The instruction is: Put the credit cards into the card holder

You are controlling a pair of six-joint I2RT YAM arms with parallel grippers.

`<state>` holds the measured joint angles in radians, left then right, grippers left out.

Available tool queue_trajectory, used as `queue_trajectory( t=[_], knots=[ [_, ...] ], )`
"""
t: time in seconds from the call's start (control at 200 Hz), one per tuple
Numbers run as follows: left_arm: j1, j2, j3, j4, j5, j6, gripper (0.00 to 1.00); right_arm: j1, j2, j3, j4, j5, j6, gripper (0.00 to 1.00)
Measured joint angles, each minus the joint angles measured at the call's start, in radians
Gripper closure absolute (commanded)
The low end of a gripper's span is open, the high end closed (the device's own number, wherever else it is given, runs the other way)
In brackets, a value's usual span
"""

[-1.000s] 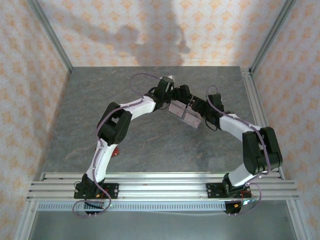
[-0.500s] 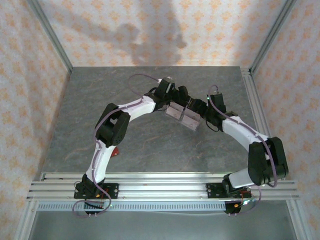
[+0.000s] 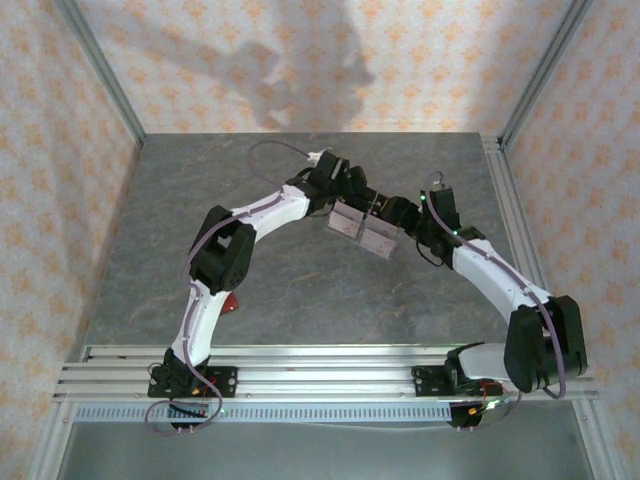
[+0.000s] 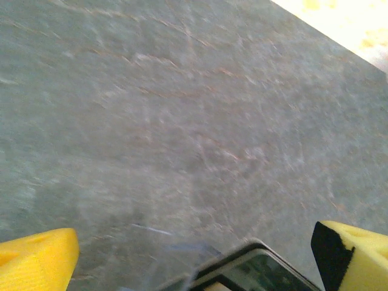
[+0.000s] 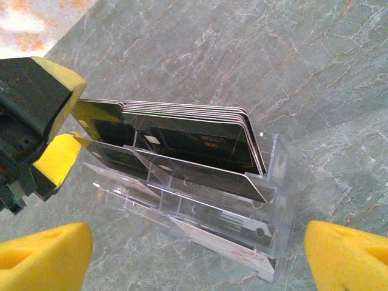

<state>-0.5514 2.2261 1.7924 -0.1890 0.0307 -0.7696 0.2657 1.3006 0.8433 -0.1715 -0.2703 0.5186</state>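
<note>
Several credit cards (image 5: 194, 142) already stand in the card holder (image 5: 276, 176), which here is a clear, stepped plastic rack resting on the grey desk (image 3: 300, 290) between the two hands, toward the middle of the far half of the surface. In the right wrist view the rear tier carries a thick stack of dark cards on edge, the middle tier carries at least one dark card, and the front tier carries a pale card with red print. A second stack of dark cards at the left end of the rear tier stands beside the thick stack. The left hand (image 5: 60, 127) is positioned at that end with its yellow pads (image 5: 60, 160) spread wide, one above and one below the second stack's corner; whether a pad touches the cards cannot be told. In the left wrist view the same pads sit at the two lower corners of the frame, with a dark card edge between them and clear of both. The right hand (image 5: 194, 257) faces the front of the rack with its fingers well apart and gripping nothing. The overhead view shows no loose card on the desk. Judgement: loading is at or near completion; what remains is to retract both hands.
</note>
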Motion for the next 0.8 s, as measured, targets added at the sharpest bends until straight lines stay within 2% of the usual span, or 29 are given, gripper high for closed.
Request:
queue_trajectory(
  t=[0.235,0.34,0.405,0.495,0.621,0.716,0.801],
  knots=[
    [0.066,-0.003,0.077,-0.047,-0.038,0.011,0.0,0.0,-0.029,0.0,-0.018,-0.027,-0.001,0.11],
    [0.089,-0.064,-0.014,-0.058,-0.053,0.011,0.0,0.0,-0.032,0.012,-0.043,-0.06,0.0,0.14],
    [0.103,-0.16,-0.127,-0.103,-0.07,0.001,0.0,0.0,-0.032,0.031,-0.061,-0.092,0.002,0.15],
    [0.142,-0.338,-0.253,-0.245,-0.095,-0.037,0.0,0.009,-0.028,0.062,-0.071,-0.132,0.005,0.16],
    [0.22,-0.616,-0.393,-0.407,-0.155,-0.107,0.0,0.066,-0.007,0.106,-0.076,-0.169,0.006,0.16],
    [0.244,-0.797,-0.478,-0.549,-0.245,-0.219,0.0,0.128,0.016,0.126,-0.075,-0.184,0.012,0.17],
    [0.244,-0.888,-0.536,-0.678,-0.293,-0.332,0.0,0.183,0.037,0.134,-0.073,-0.196,0.026,0.17]
  ],
)
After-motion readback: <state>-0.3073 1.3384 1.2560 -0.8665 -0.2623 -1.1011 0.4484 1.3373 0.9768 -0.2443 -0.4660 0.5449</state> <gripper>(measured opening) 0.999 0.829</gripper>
